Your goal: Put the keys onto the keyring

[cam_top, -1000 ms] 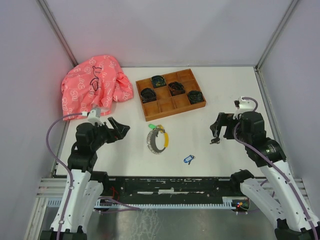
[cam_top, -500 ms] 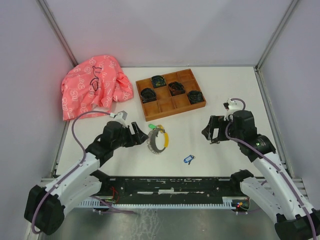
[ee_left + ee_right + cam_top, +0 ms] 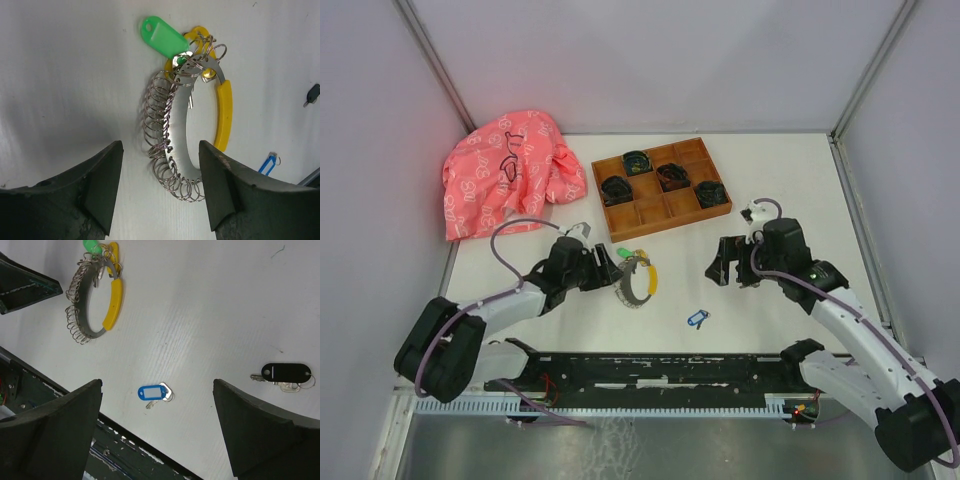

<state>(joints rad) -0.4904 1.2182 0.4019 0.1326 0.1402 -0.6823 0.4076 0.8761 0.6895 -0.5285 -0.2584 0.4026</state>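
Observation:
The keyring (image 3: 636, 279) lies flat at the table's middle: a grey metal band (image 3: 177, 125) strung with several small wire rings, a yellow sleeve (image 3: 223, 115) and a green tag (image 3: 162, 35). My left gripper (image 3: 603, 268) is open and empty just left of it; in the left wrist view its jaws (image 3: 160, 150) straddle the ring's near end from above. The blue-headed key (image 3: 697, 319) lies near the front edge. My right gripper (image 3: 725, 265) is open and empty above the table, and the blue key (image 3: 154, 392) shows between its jaws. The black-headed key (image 3: 285, 373) lies on the table to its right.
A wooden tray (image 3: 598, 190) with dark coiled bundles stands at the back centre. A pink cloth (image 3: 505, 170) lies at the back left. The black front rail (image 3: 650, 365) runs just in front of the blue key. The keyring also shows in the right wrist view (image 3: 92, 305).
My left arm has moved down and right until its gripper reaches the keyring. My right gripper has moved left, away from the black key toward the table's middle. The keys and ring have not moved.

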